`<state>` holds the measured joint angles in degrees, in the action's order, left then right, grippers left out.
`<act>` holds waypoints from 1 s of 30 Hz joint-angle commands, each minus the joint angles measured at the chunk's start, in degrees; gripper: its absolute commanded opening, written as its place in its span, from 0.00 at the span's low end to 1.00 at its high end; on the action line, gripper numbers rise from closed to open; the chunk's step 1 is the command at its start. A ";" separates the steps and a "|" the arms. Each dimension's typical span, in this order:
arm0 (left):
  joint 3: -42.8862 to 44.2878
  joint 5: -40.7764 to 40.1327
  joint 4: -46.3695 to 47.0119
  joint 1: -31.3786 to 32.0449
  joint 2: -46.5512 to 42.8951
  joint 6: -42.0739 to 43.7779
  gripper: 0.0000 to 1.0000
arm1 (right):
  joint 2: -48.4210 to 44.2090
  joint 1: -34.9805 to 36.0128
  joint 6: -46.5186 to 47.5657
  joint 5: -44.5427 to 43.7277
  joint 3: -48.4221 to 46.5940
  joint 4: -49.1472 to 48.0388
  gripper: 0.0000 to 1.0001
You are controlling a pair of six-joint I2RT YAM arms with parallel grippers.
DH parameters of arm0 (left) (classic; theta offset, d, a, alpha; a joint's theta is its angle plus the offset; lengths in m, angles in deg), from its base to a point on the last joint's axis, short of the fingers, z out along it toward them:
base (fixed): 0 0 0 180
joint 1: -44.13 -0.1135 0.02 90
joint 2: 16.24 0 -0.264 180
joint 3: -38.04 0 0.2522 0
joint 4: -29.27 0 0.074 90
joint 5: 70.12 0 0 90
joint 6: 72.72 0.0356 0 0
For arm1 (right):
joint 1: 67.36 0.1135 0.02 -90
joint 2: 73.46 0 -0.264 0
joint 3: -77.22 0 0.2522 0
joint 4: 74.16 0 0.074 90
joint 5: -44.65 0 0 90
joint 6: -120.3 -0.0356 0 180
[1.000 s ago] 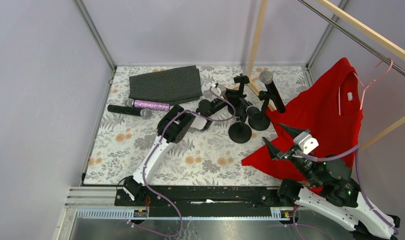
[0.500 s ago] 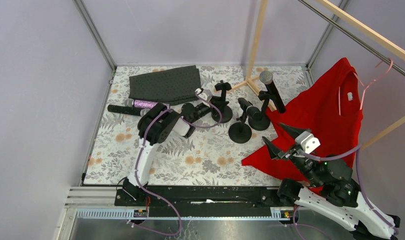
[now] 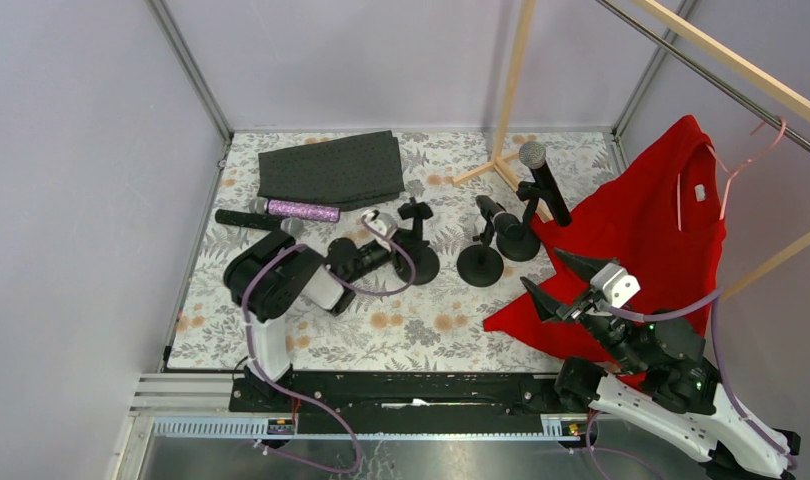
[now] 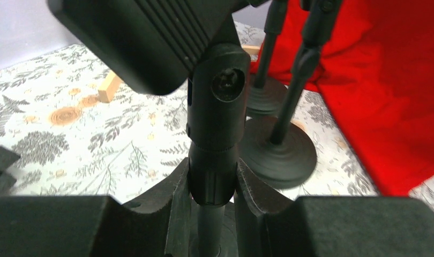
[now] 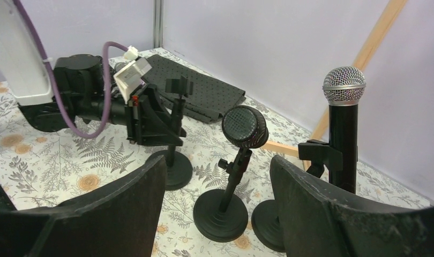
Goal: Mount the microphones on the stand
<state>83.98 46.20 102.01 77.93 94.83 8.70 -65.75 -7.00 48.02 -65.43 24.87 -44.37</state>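
Note:
My left gripper [image 3: 391,245] is shut on the stem of an empty black stand [image 3: 414,240]; in the left wrist view its fingers [image 4: 174,193] pinch the stem's collar [image 4: 212,176] below the empty clip [image 4: 150,37]. Two other stands stand to the right. One carries a tilted black microphone [image 3: 491,213], the other an upright black microphone [image 3: 541,180]. A purple glitter microphone [image 3: 301,211] and a black microphone [image 3: 243,218] lie on the table at the left. My right gripper [image 3: 559,285] hovers open over the red shirt, nothing between its fingers [image 5: 118,214].
A dark dotted mat [image 3: 331,167] lies at the back left. A red shirt [image 3: 641,230] on a pink hanger [image 3: 726,170] covers the right side. A wooden rack's foot [image 3: 491,165] and post stand behind the stands. Metal frame posts and walls border the floral table [image 3: 421,320].
My left arm has pulled the empty stand leftward and toward the near edge, away from the other two stands. The right arm has barely moved.

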 commanded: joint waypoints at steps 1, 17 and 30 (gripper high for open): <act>-8.16 -2.61 5.96 0.47 -7.51 1.53 0.00 | -0.74 -0.06 -1.25 1.27 -0.40 -1.39 0.77; -22.00 -4.84 5.87 0.99 -16.97 2.69 0.16 | -1.11 -0.07 -1.57 1.72 -0.30 -0.78 0.77; -27.48 -4.23 5.65 1.00 -23.84 -0.14 0.43 | -0.85 -0.07 -2.16 1.61 0.26 -1.93 0.77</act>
<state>58.06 41.44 102.30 78.68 73.52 10.21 -66.45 -7.00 46.56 -64.16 25.20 -44.35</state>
